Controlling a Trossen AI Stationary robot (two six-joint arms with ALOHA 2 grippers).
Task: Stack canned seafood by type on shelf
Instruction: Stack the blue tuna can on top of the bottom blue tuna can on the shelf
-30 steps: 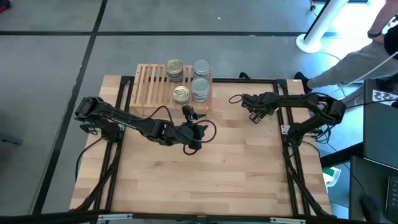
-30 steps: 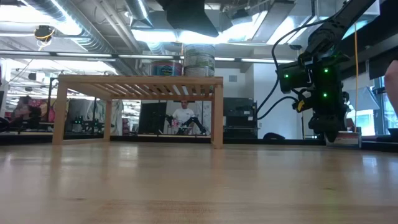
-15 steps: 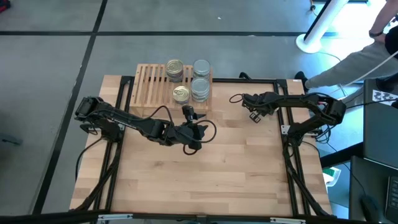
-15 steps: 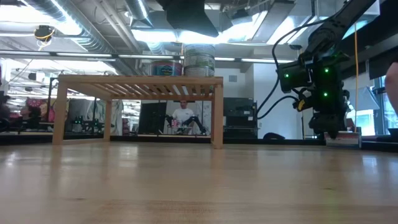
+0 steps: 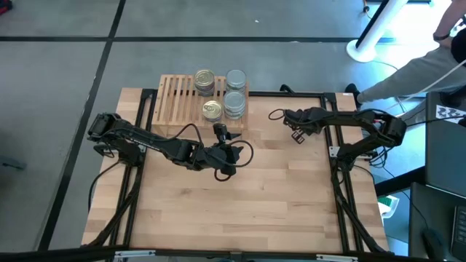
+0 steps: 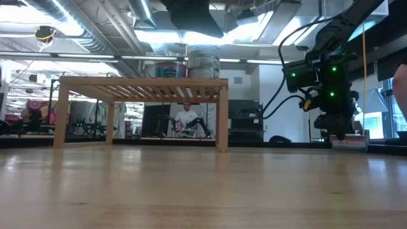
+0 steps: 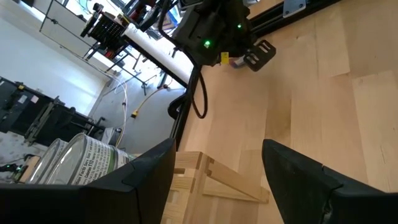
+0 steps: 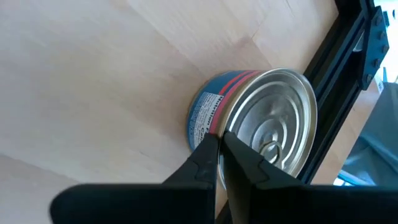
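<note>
The shelf stands at the table's far edge on its legs. On its slats rest gold-lidded cans and silver-lidded cans. My left gripper hovers open just in front of the shelf's near right corner, with nothing between its fingers. My right gripper is shut, slanting down over a silver-lidded can with a blue and red label, which rests on the table at the far right beside the black frame rail. My right gripper's shut fingertips stand at the near rim of the blue-and-red can's lid, coming from above at a slant. Nothing shows between the fingers. Whether they touch the rim I cannot tell. The can sits flat on the table.
A black frame rail runs close behind the can. Bare wood spreads across the table's near half. A person's trouser leg reaches in beyond the far right corner. Cables loop beside my left wrist.
My right gripper has shut its fingers over the can without moving off. The can has stayed where it was.
</note>
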